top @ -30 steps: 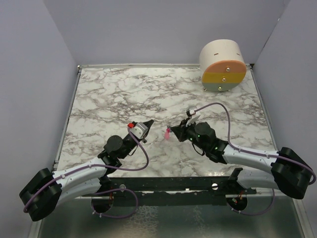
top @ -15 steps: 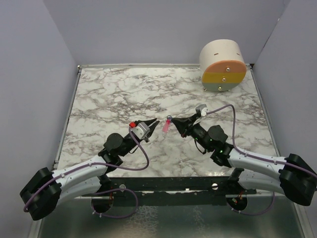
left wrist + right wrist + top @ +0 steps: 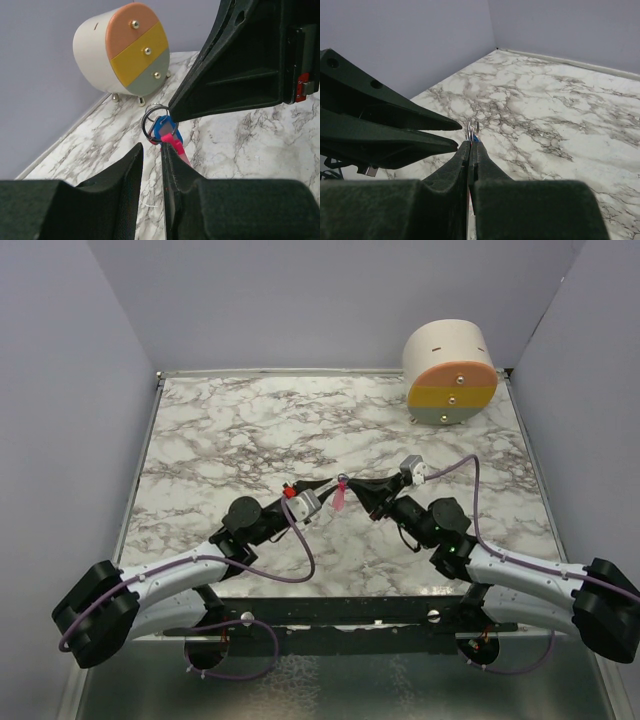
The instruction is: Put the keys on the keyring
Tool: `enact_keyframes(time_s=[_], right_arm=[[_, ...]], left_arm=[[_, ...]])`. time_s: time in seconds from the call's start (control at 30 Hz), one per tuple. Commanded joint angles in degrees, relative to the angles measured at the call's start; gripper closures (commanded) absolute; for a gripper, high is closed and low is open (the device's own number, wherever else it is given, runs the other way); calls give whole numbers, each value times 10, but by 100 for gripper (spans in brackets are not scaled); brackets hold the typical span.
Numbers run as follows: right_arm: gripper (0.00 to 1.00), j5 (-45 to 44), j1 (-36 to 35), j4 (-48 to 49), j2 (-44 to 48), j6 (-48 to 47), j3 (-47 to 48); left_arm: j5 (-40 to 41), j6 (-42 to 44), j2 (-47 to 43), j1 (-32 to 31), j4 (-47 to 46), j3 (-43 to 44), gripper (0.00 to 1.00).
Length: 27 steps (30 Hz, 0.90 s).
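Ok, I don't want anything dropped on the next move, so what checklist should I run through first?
1. Right gripper shut on keyring: ok.
2. Left gripper open, gap empty: ok.
3. Key threaded onto keyring: cannot tell; its blue head overlaps the wire.
4. Tag free of left fingers: cannot tell; it hangs right beside one.
5. Keyring lifted off table: ok.

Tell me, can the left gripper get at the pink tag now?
Probably yes: the left gripper is open, the pink tag hangs free just ahead of its fingertips, and the right gripper pinches the keyring higher up.
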<state>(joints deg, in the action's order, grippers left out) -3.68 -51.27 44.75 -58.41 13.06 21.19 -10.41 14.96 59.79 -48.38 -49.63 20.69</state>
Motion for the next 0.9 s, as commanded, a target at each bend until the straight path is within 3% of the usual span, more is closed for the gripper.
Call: enact_keyframes(time_s=[0.0,0.87], right_arm=[[99,30,1,22,16,-25,-7],[99,80,2,25,17,-54,-20]], left_arm=[[-40,20,8,4,-20,22,76],[-57,20,26,12,-20,39,77]])
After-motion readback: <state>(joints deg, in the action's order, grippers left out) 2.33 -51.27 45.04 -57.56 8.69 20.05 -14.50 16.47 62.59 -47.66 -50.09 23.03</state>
